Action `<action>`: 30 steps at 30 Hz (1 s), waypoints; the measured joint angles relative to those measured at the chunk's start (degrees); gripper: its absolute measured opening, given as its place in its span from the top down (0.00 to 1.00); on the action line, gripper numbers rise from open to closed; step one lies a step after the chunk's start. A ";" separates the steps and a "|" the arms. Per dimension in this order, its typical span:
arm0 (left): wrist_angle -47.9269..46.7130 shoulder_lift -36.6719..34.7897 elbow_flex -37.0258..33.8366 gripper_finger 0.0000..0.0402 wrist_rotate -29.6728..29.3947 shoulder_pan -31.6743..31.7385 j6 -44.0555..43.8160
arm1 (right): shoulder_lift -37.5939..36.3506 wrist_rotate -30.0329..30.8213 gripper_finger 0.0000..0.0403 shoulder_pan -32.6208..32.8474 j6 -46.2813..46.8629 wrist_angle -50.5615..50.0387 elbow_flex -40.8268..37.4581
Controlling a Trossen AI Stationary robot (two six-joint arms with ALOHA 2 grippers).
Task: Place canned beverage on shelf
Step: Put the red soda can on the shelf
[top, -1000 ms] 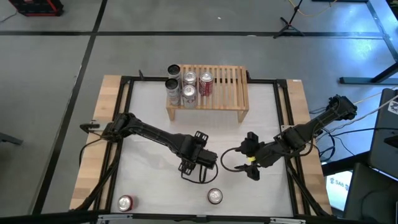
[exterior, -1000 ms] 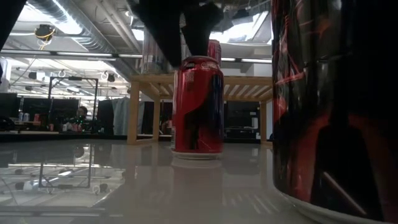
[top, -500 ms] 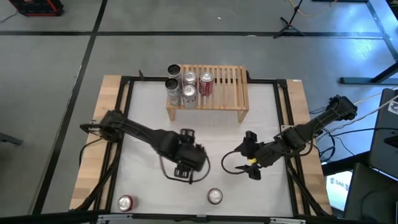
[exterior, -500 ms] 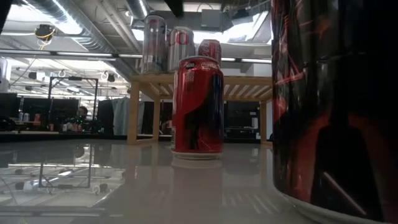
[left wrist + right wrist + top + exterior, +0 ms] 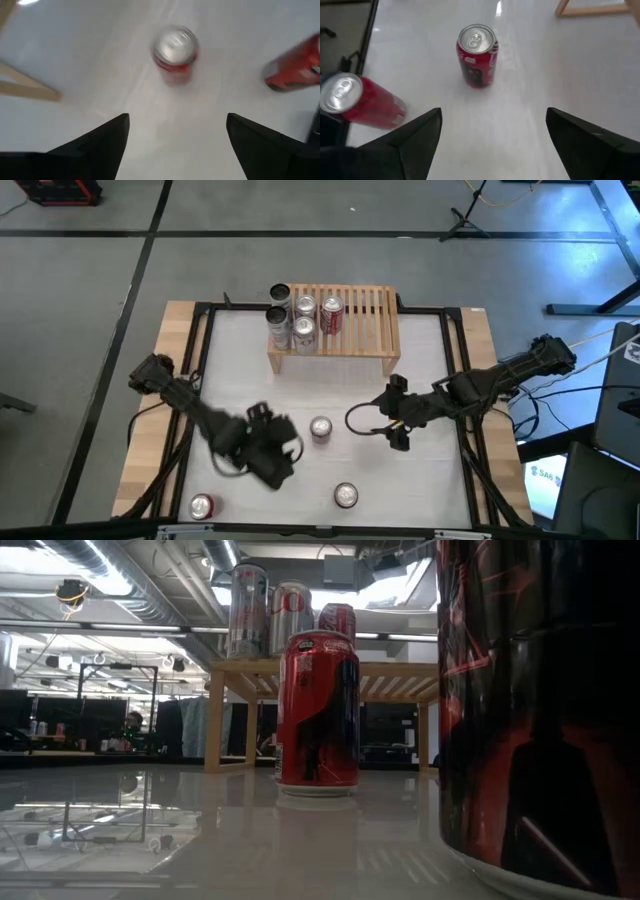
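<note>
The pale slatted shelf (image 5: 350, 320) stands at the table's far side on its side legs, with several cans (image 5: 303, 318) upright on its left part. A red can (image 5: 320, 428) (image 5: 318, 710) stands upright mid-table. My left gripper (image 5: 272, 458) hovers open to its left, its fingers apart with nothing between them; the can (image 5: 175, 47) lies ahead of them. My right gripper (image 5: 392, 417) hovers open to the can's right, pointing at that can (image 5: 477, 57) and touching nothing.
Two more red cans stand upright near the table's front edge, one at the middle (image 5: 345, 496) (image 5: 540, 700) and one at the left (image 5: 202, 506). The shelf's right half (image 5: 375, 315) is bare slats. A black frame (image 5: 200, 360) runs along the table's sides.
My left gripper has drawn back from over the mid-table can toward the table's left edge, rising and rolling its wrist, staying open. The can, covered by it before, now shows standing where it was. My right gripper has shifted a little toward the far edge.
</note>
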 joint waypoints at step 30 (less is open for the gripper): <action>64.63 0.48 -33.11 0.20 -4.69 -9.05 -7.44 | 2.30 2.95 0.14 -3.70 -2.63 8.84 -11.73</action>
